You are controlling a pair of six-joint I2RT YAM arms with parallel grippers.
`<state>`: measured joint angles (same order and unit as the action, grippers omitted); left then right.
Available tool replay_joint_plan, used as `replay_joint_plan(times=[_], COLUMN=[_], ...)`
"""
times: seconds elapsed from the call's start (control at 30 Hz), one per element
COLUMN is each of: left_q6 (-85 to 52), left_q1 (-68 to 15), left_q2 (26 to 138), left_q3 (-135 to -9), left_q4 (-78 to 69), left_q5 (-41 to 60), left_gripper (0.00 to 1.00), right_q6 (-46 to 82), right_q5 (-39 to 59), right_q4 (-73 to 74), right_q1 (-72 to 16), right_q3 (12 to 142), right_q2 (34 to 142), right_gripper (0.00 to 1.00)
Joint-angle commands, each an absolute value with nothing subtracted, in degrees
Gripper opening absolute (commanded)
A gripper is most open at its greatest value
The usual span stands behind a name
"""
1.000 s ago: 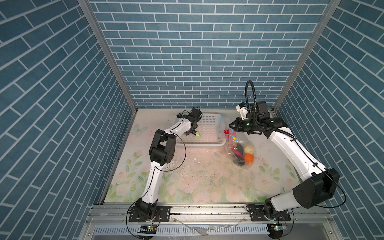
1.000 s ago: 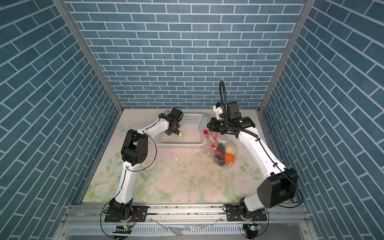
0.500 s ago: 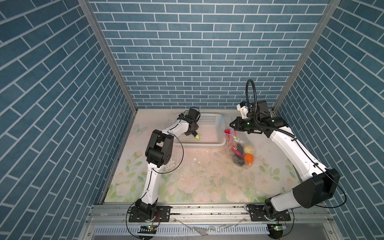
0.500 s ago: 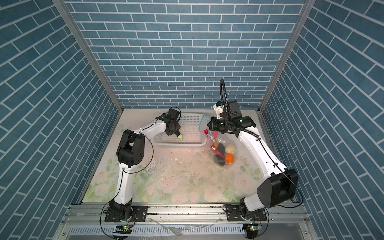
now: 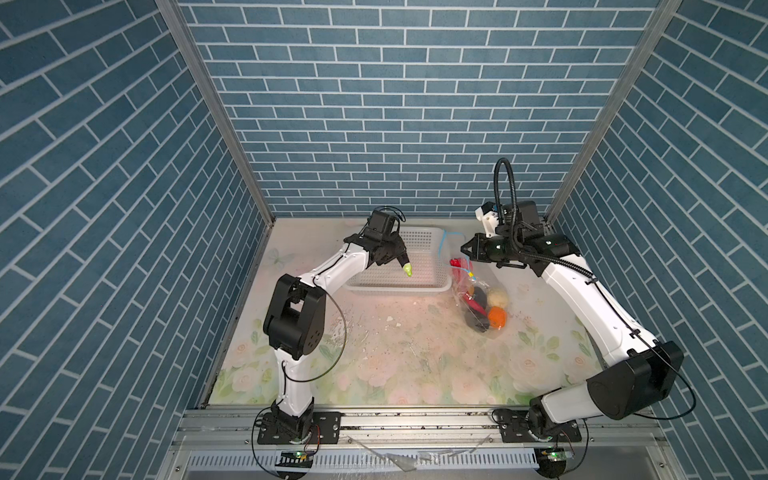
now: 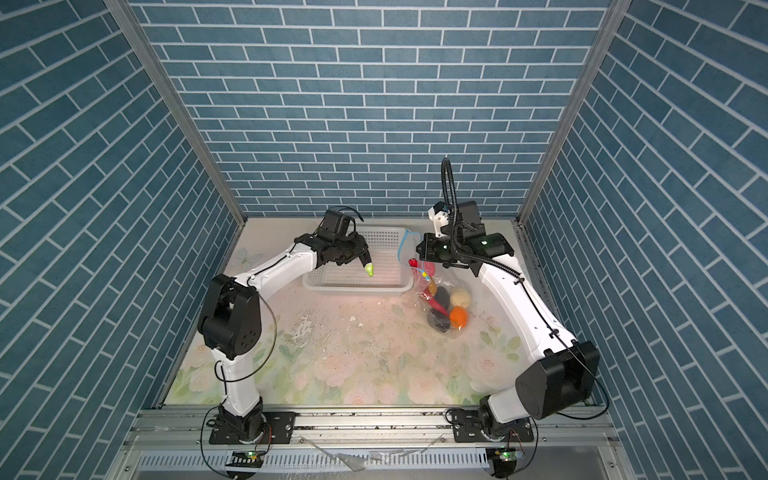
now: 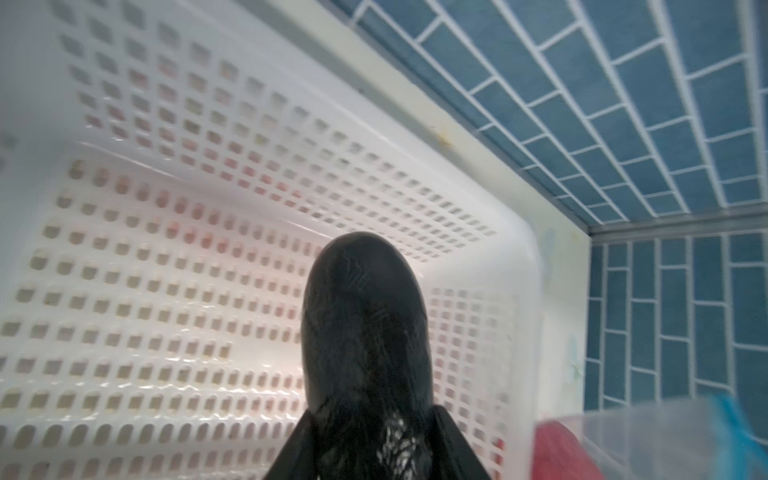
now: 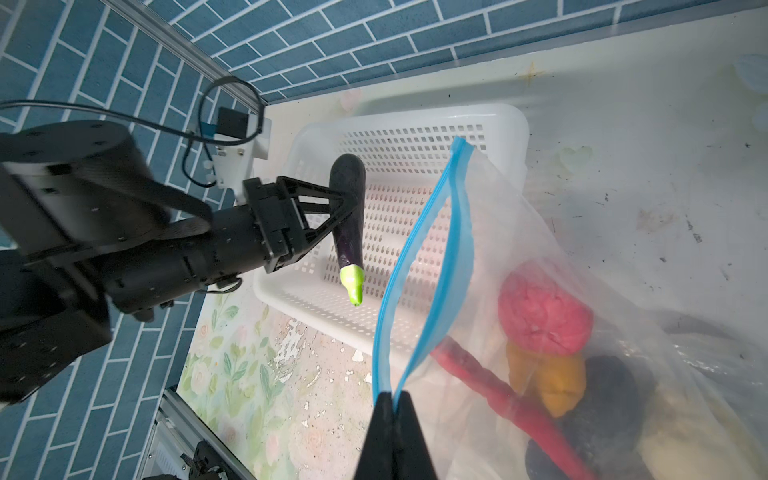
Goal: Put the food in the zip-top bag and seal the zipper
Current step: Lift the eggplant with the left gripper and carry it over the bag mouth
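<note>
My left gripper is shut on a piece of the food, a dark eggplant with a green tip. It hangs above the white basket. My right gripper is shut on the blue zipper of the zip-top bag. It holds the bag's mouth up and parted, facing the eggplant. Inside the bag lie a pink piece, a yellow-orange one, a red chilli, black lumps, an orange piece and a cream one.
The white perforated basket stands at the back of the floral table, just left of the bag, with no other food showing in it. Blue brick walls close in the back and both sides.
My left gripper has carried the eggplant a little to the right over the basket, towards the bag's mouth. The right gripper and the bag have stayed put.
</note>
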<state>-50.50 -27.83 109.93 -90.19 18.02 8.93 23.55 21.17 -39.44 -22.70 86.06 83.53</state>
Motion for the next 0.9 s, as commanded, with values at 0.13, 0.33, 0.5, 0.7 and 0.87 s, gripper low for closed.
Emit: replay_joint_plan(times=[0.13,0.33,0.5,0.7,0.87], left_q6=[-48.09,-44.31,-40.81,-37.85,-33.76], left_q1=[-31.67,-36.86,-41.40,-43.64,-46.58], left_q2=[99.81,93.38,95.22,97.69,98.19], left_q3=[-86.66,-80.86,-78.64,-78.73,-75.20], left_q4=[15.38,1.09,-16.42,-26.65,-33.26], left_q5=[13.95,3.37,-2.22,-5.89,-8.87], left_gripper=[0.20,0.20,0.17,0.17,0.18], right_q6=[23.47,24.17,24.78,25.14,25.14], right_q5=[20.23,20.30,21.00,21.44,21.27], right_q4=[-38.67,-37.75,-37.24,-37.33,-37.07], right_q1=[-22.50,-22.58,-22.58,-22.72,-22.76], right_q3=[83.69,83.33,82.76,82.88,83.38], right_q2=[78.98,77.88,77.11,76.64,76.55], right_gripper=[0.00,0.00,0.00,0.00,0.00])
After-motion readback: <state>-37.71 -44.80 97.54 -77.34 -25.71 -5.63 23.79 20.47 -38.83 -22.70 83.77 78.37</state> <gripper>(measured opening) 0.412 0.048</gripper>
